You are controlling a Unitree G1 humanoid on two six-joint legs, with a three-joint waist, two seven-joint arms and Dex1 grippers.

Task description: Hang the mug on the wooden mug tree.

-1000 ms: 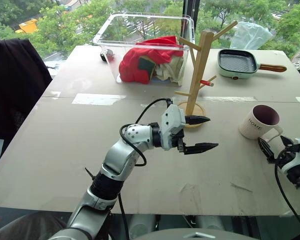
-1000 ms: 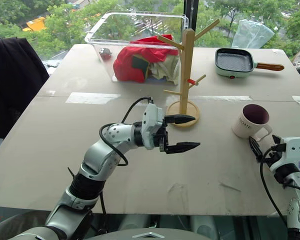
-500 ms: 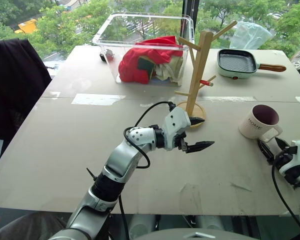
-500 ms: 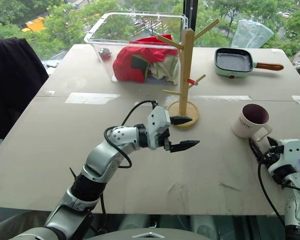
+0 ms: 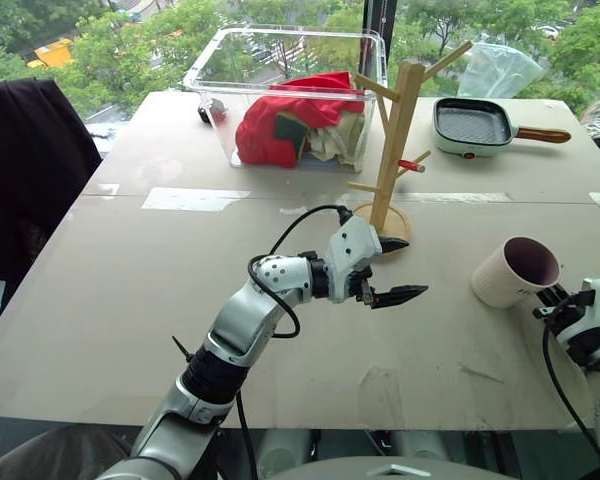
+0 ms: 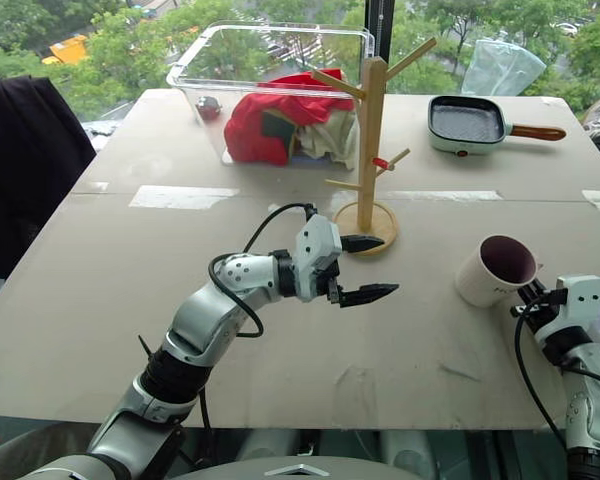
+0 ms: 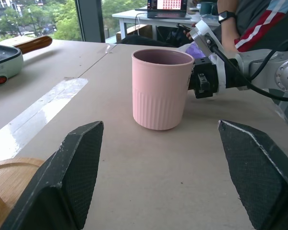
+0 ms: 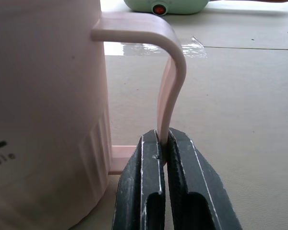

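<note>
Two arms, one grip: the right gripper [image 8: 162, 143] has pinched the handle of the mug [image 5: 514, 271].
Its two black fingers are clamped flat on the thin loop handle [image 8: 169, 81], low on the loop, with the mug's body beside them and its maroon mouth facing up. From the tree, the mug sits on the table [image 5: 160, 290] well off to the robot's right and nearer the robot; the left gripper [image 5: 398, 268] hovers just in front of the tree's round base, fingers spread wide and empty, aimed level toward the mug. The right forearm lies low along the table edge, so the carry likely runs up and leftward to a peg.
</note>
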